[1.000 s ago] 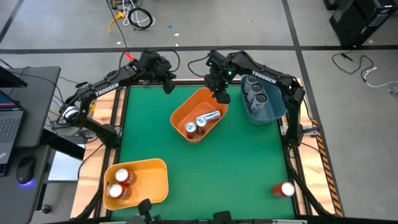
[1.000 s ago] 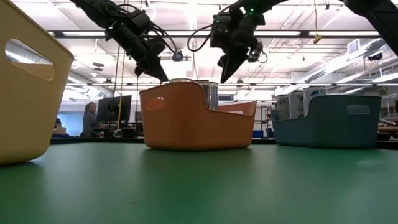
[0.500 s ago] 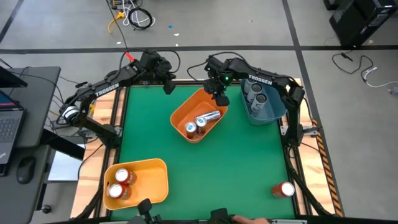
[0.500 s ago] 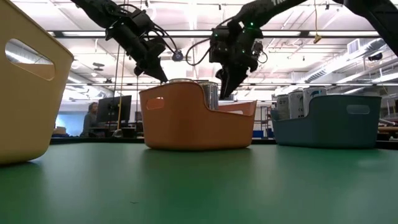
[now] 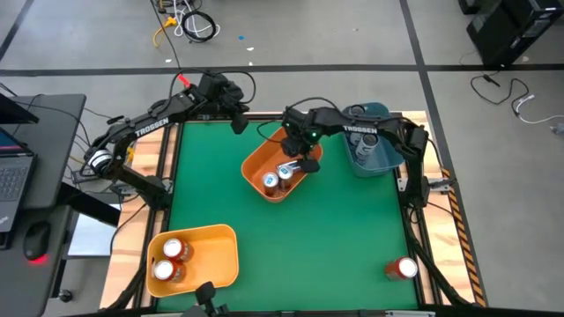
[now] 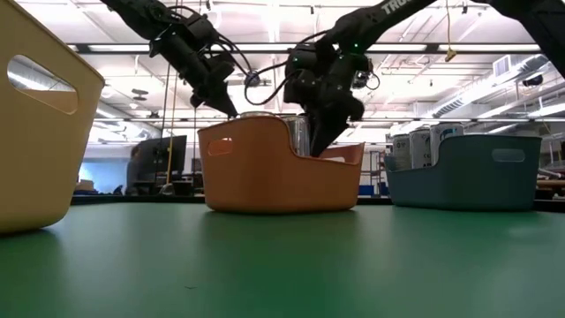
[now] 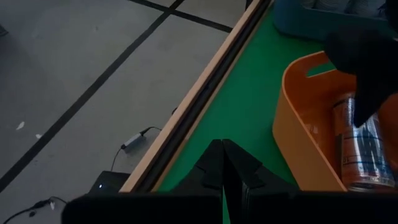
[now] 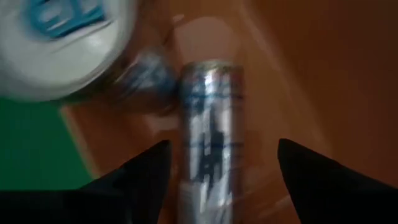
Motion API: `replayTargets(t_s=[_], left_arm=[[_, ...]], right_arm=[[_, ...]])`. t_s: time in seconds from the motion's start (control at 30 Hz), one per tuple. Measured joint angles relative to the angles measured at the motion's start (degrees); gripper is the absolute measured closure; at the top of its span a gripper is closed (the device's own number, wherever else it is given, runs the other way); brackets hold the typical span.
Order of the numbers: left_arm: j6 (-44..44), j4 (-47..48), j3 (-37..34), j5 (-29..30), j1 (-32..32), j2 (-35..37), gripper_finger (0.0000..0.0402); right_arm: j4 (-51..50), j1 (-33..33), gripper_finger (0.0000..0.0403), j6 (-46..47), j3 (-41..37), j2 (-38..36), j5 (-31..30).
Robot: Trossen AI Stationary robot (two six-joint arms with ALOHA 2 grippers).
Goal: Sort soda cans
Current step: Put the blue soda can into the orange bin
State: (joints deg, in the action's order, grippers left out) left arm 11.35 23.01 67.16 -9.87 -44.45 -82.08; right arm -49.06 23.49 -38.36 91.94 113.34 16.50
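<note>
The orange bin (image 5: 264,163) holds white-and-light-blue soda cans: two upright (image 5: 270,182) (image 5: 285,173) and one lying on its side (image 5: 296,164) (image 8: 208,143). My right gripper (image 5: 308,156) (image 8: 221,186) is open and reaches down into this bin (image 6: 282,172). Its fingers (image 8: 146,177) stand on either side of the lying can; I cannot tell whether they touch it. My left gripper (image 5: 238,121) (image 7: 224,165) is shut and hangs above the table's far edge, left of the bin. Two red-orange cans (image 5: 167,260) stand in the yellow bin (image 5: 216,246). Another red-orange can (image 5: 403,269) stands at the table's near right corner.
The blue bin (image 5: 374,160) stands at the far right with pale cans (image 5: 367,141) inside, partly under my right arm. The yellow bin (image 6: 35,124) sits at the near left corner. Open green table (image 5: 326,238) lies between the bins. A laptop (image 5: 13,172) sits off the table's left.
My right gripper has moved from above the orange bin's far rim toward the near edge and down into the bin, ending over the lying can, with its fingers still apart. My left arm has kept still.
</note>
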Motion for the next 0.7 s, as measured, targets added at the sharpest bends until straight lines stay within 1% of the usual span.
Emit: replayTargets(t_s=[0.13, 0.27, 0.43, 0.53, 0.7], left_arm=[[-0.02, 1.45, 0.00, 0.00, 0.00, 0.00, 0.0401], [-0.02, 1.55, 0.00, 0.00, 0.00, 0.00, 0.0401], [-0.04, 0.52, 0.00, 0.00, 0.00, 0.00, 0.0401], [-0.04, 0.58, 0.00, 0.00, 0.00, 0.00, 0.0401], [-0.04, 0.54, 0.00, 0.00, 0.00, 0.00, 0.0401]], right_arm=[[1.71, -0.08, 0.0103, 2.36, -1.74, 0.00, 0.63], [3.22, -0.07, 0.0096, 4.74, -3.83, 0.02, 2.09], [8.60, -0.17, 0.0099, 7.23, -7.93, 0.02, 2.20], [12.26, -0.17, 0.0104, 7.99, -10.16, 0.02, 1.14], [14.81, -0.22, 0.0113, 8.69, -11.49, 0.02, -0.68]])
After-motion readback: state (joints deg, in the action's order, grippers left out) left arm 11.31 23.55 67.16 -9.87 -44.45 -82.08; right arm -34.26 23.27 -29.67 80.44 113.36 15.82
